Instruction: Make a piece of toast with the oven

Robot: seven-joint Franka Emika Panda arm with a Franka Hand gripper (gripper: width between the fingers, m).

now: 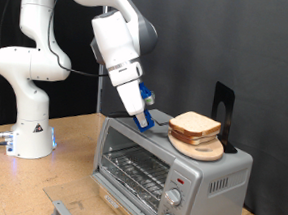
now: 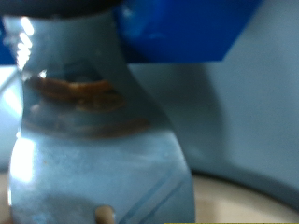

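Hovering at the oven (image 1: 169, 170) top's edge, gripper (image 1: 143, 120) state untellable, toast (image 1: 195, 125) on its board (image 1: 199, 148) just beyond the fingertips; a sideways brush could shove board and toast off.

You've got 1 robot arm (image 1: 59, 41) w/ 1 gripper (image 1: 143, 119). 1 oven (image 1: 170, 165), 1 wire rack (image 1: 136, 172) inside, 2 knobs (image 1: 174, 198) in view on front. 2 stacked slices of toast (image 1: 195, 125) on 1 round wood board (image 1: 198, 148), both atop oven. 1 table (image 1: 28, 184). 1 black upright piece (image 1: 222, 112) behind toast.
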